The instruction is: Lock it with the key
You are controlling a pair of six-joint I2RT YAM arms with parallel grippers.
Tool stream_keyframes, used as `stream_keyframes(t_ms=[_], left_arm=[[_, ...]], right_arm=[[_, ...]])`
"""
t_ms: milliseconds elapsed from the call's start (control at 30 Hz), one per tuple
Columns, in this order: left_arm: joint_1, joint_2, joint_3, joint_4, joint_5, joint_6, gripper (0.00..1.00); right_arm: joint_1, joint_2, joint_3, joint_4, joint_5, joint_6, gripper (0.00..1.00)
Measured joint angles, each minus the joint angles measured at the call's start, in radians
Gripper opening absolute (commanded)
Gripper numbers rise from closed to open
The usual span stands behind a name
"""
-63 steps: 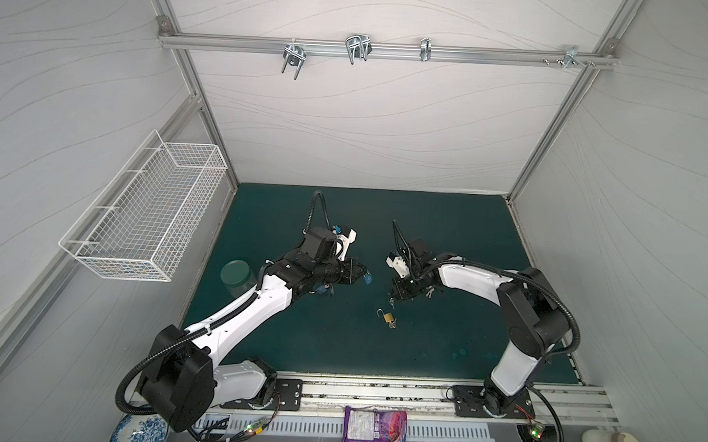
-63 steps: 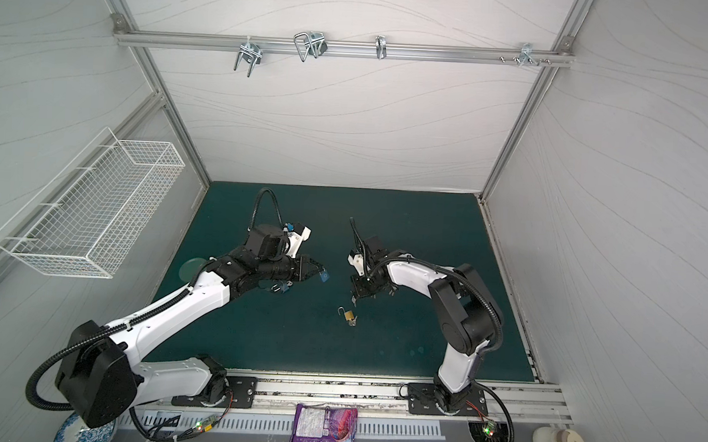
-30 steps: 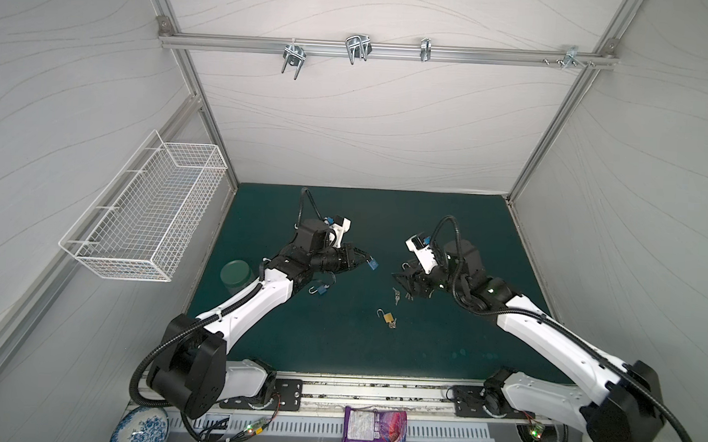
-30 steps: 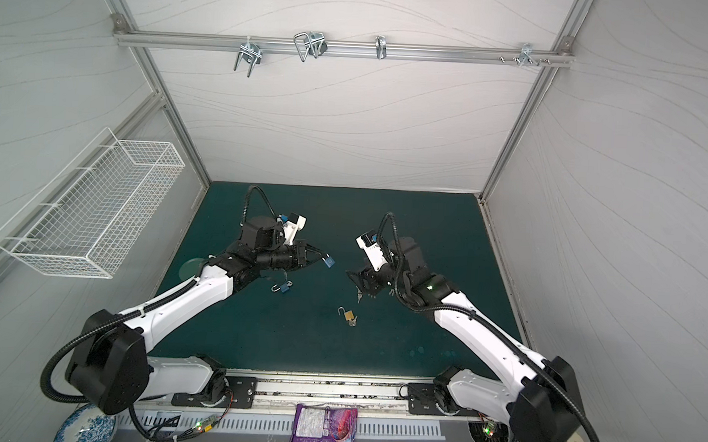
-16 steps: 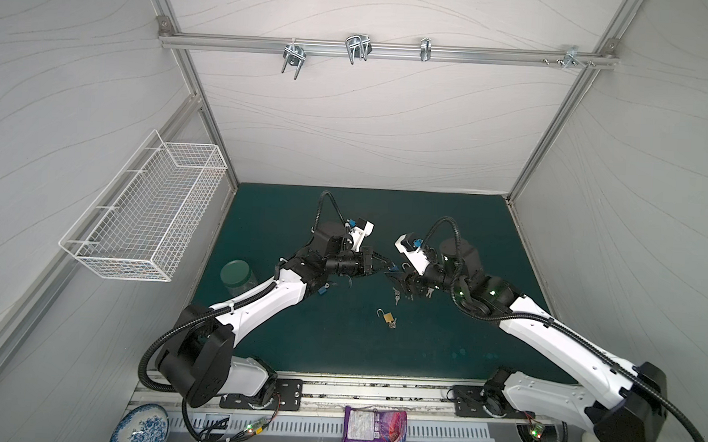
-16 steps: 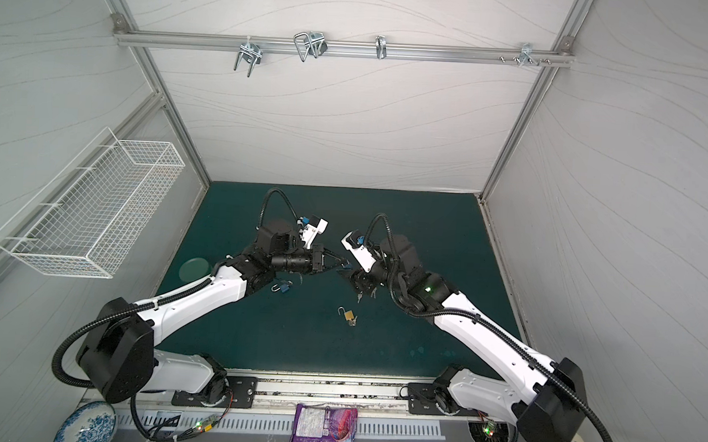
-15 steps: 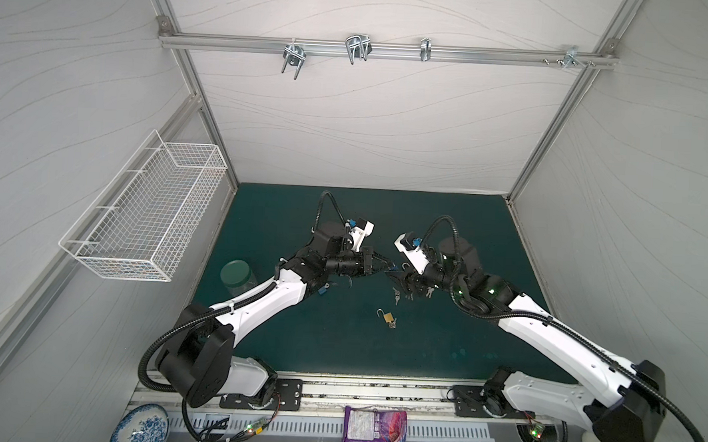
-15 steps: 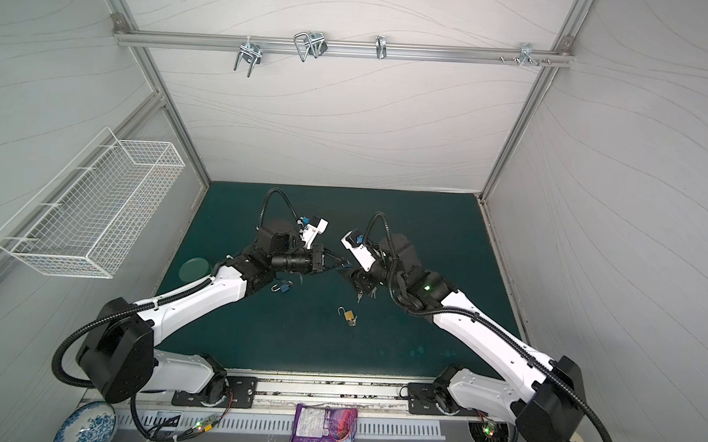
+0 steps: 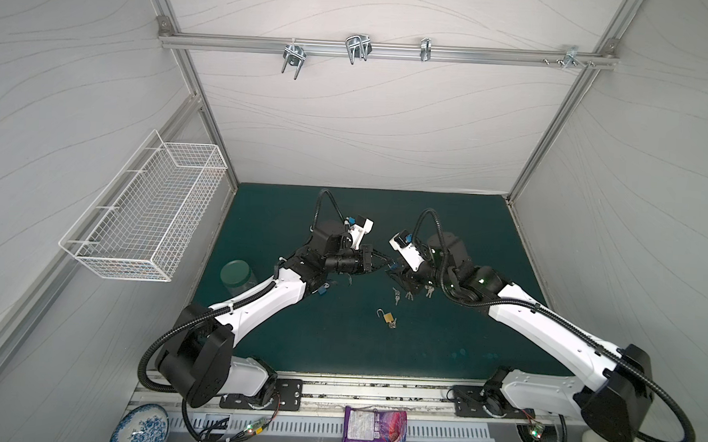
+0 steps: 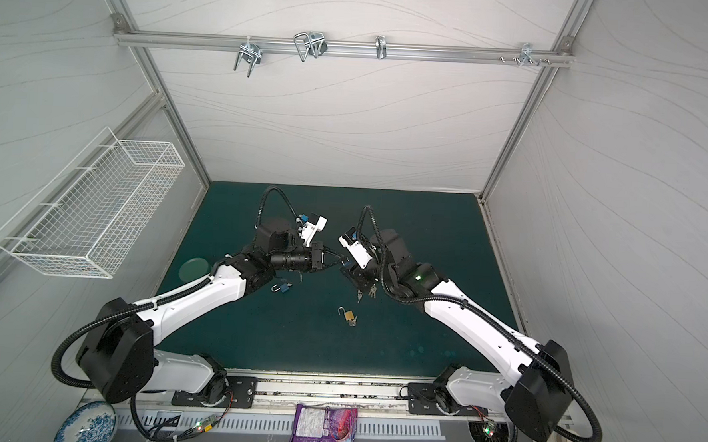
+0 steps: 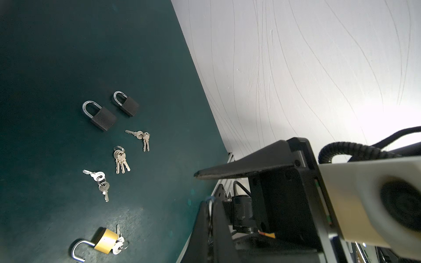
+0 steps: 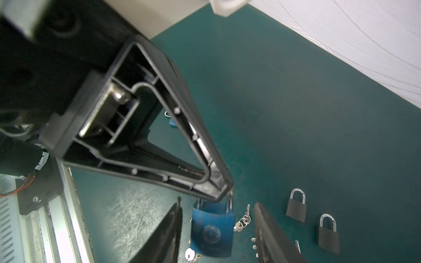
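At far left of the tabletop (image 9: pixel 337 346) a green jar (image 9: pixel 237 272) stands idle, and a spare blue lock (image 10: pixel 284 288) lies just under the left arm. Centre: the left tool (image 12: pixel 224 193) is pinched fully together on the shackle of the blue padlock (image 12: pixel 213 230), which hangs in the air between both arms. The right tool (image 12: pixel 217 202) straddles the lock body with its jaws partly apart and a gap showing on each side; it grips nothing. A silver key (image 12: pixel 190 254) seen near the body's lower edge lies on the table behind, with the gold padlock. Judged handling: small, rigid, dense metal with a smooth painted skin, free to swing from the shackle pinch. The best hold is across the flat faces, and the key by its bow. Farther right lie loose key bunches (image 9: pixel 408 294).
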Motion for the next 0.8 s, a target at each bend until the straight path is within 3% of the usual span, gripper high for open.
stream_keyframes(t_ms=[167, 500, 800], left_arm=[[0.0, 0.0, 0.0, 0.0, 0.0, 0.0, 0.0], [0.0, -0.008, 0.0, 0.0, 0.001, 0.0, 0.0], [0.0, -0.017, 0.0, 0.0, 0.002, 0.003, 0.0]], right_arm=[[0.0, 0.003, 0.018, -0.005, -0.01, 0.013, 0.36], [0.0, 0.005, 0.018, -0.021, -0.013, 0.027, 0.4], [0.0, 0.009, 0.019, -0.027, -0.02, 0.043, 0.19]])
